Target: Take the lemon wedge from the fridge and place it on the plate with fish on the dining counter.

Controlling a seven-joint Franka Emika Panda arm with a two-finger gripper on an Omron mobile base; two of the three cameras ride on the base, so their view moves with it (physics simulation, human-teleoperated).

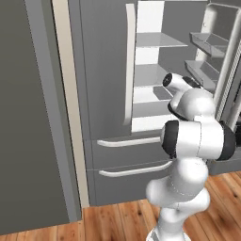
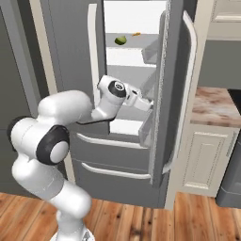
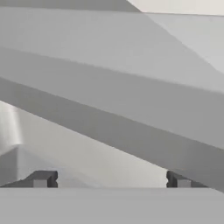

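Observation:
The fridge [image 2: 89, 141] stands with its right door [image 2: 165, 94] swung open and its white shelves showing. The lemon wedge [image 2: 121, 40], small and greenish, lies on an upper shelf. My gripper [image 2: 148, 104] reaches into the fridge one shelf lower, below and to the right of the wedge. In the hand view the gripper [image 3: 110, 180] is open, its fingertips [image 3: 43, 179] wide apart with nothing between them, facing grey shelf surfaces. The plate with fish and the dining counter are out of view.
A small orange item [image 2: 136, 34] lies on the same upper shelf behind the wedge. The open door's bins [image 1: 207, 42] sit close on the right of my hand. A stone-topped counter [image 2: 214, 106] over cream cabinets stands right of the fridge. Two drawers [image 1: 132, 162] lie below.

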